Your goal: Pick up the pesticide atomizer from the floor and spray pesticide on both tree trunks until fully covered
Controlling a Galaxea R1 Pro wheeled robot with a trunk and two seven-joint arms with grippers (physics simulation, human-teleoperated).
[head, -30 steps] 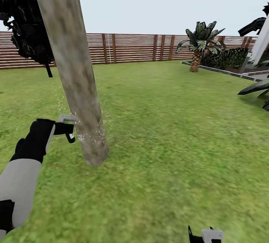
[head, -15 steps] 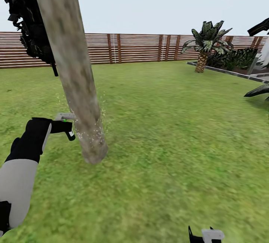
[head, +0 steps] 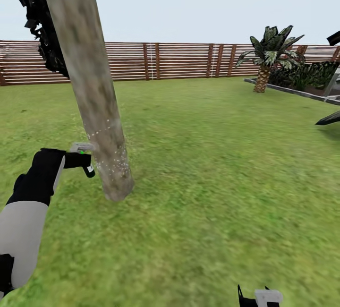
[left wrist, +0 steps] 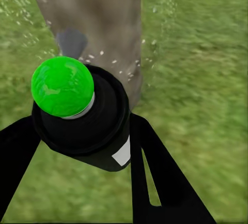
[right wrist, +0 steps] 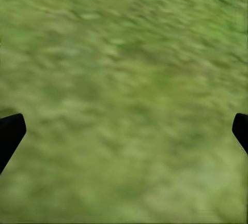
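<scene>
My left pincer (left wrist: 85,146) pinches the pesticide atomizer (left wrist: 82,115), its nozzle facing the tree trunk (head: 89,80) just ahead, whose long axis rises steeply. White pesticide (head: 113,165) dots the lower trunk. My right pincer (right wrist: 124,131) hangs spread over grass (right wrist: 124,53).

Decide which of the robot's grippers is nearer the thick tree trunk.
Left. The left gripper holds the atomizer right beside the tree trunk; the right gripper hangs far off over grass.
</scene>
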